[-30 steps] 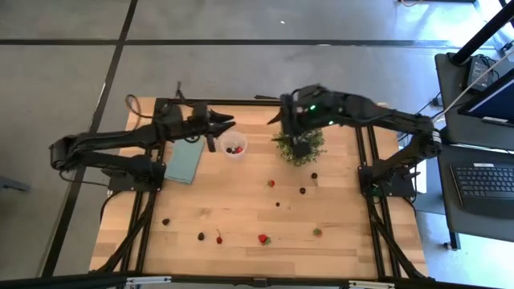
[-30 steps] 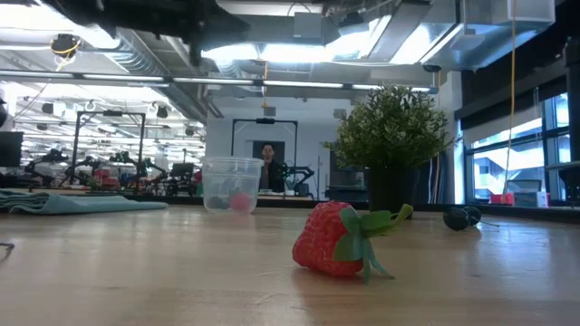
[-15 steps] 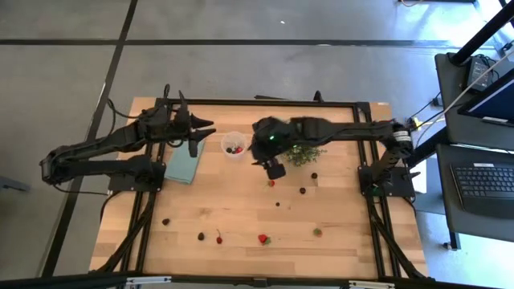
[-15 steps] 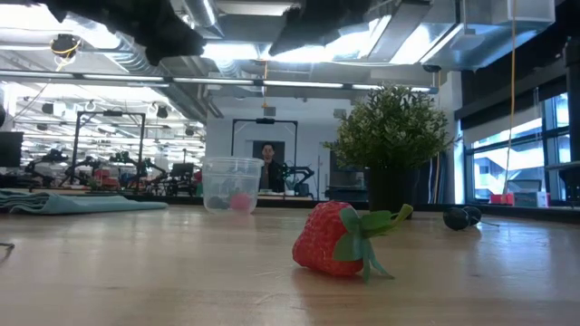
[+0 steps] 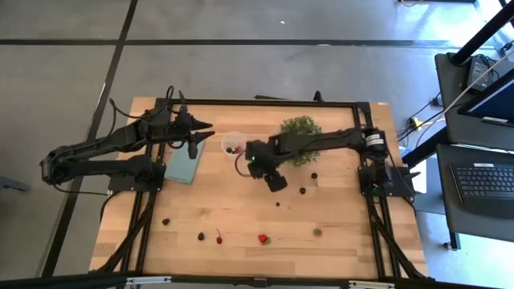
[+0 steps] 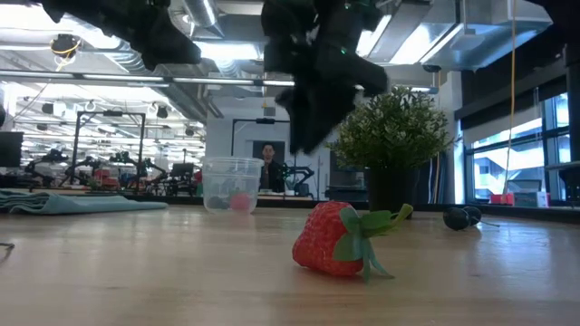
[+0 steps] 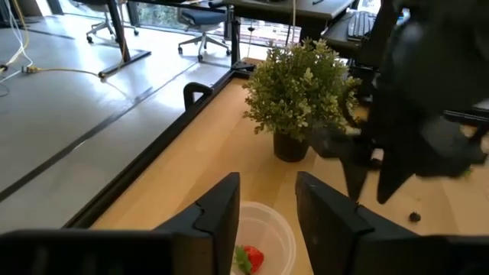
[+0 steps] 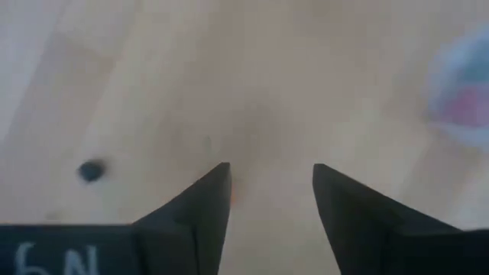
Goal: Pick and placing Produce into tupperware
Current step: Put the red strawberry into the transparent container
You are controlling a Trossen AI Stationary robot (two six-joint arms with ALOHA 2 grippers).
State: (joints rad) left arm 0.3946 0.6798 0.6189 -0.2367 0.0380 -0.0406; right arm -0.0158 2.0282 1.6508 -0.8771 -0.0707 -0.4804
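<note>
Two arms at work: right gripper (image 5: 274, 181), fingers parted and empty, lowers over loose produce (image 5: 303, 190) just right of the tupperware (image 5: 234, 144), apparently to pick; left gripper (image 5: 206, 132), fingers apart and empty, waits left of it.

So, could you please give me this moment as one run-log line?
left gripper: open, beside tupperware | right gripper: open, empty, low over table | strawberry in tupperware | loose produce remains
</note>
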